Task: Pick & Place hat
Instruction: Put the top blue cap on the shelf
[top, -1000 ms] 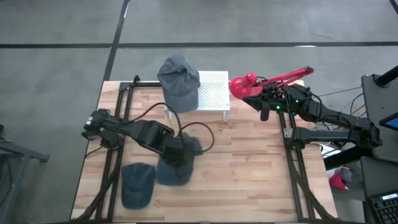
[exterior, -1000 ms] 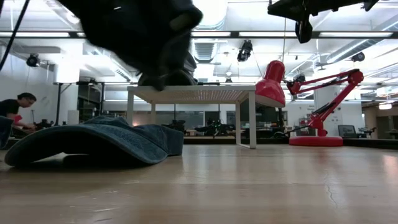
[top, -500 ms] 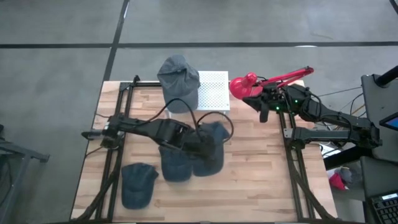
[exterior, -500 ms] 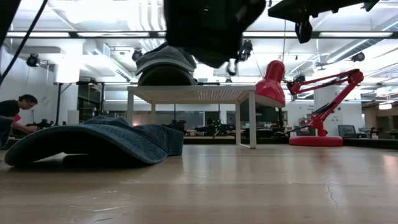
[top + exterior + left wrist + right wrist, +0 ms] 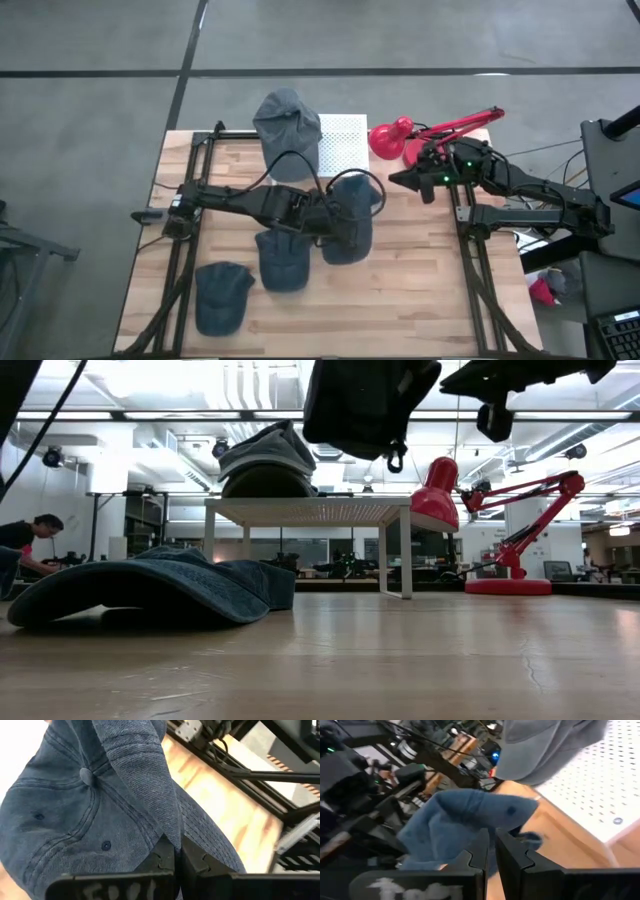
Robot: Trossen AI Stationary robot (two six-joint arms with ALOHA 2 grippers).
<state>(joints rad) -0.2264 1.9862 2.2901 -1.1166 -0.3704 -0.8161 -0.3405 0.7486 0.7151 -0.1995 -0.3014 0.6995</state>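
1. Left gripper (image 5: 177,857): fingers pressed together, pinching a fold of a blue denim hat (image 5: 100,810). In the high view the gripper (image 5: 335,222) sits over the middle of the wooden table (image 5: 420,290), with the held hat (image 5: 350,225) hanging from it, lifted clear of the surface.
2. Held hat, low view (image 5: 365,405): hangs in the air, above the level of the white perforated stand (image 5: 310,510) and just to its near side.
3. Right gripper (image 5: 491,851): fingers nearly pressed together, nothing between them. In the high view it (image 5: 400,180) hovers near the table's right edge, beside the red desk lamp (image 5: 420,135), pointing toward the held hat.
4. White perforated stand (image 5: 340,145): at the far edge of the table; 1 grey hat (image 5: 288,130) rests on its left part.
5. 2 further blue hats lie flat on the table: 1 (image 5: 282,262) just left of the held hat, 1 (image 5: 222,295) near the front left corner.
6. Low view background: a person (image 5: 25,540) at the far left of the room.
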